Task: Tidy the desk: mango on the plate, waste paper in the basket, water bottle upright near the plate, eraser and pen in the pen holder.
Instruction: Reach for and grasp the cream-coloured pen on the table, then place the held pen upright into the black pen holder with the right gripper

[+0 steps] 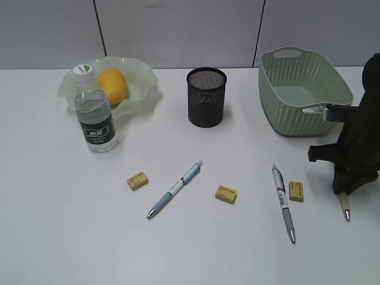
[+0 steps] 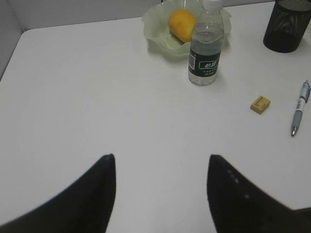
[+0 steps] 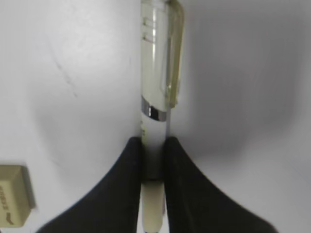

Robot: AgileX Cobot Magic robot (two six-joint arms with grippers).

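Three pens total; right hand [image 3: 152,167] is clamped on a clear yellowish-clipped pen [image 3: 156,87] near the surface's right edge. Left hand [image 2: 161,187] hangs open over the bare surface [image 2: 97,97].

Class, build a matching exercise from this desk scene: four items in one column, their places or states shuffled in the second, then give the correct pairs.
Items
1. mango
2. water bottle
3. basket
4. right end effector

Places or states
A. closed on a pen
B. lying in the plate
C. no paper seen inside
D. upright, in front of the plate

Pairs: 1-B, 2-D, 3-C, 4-A
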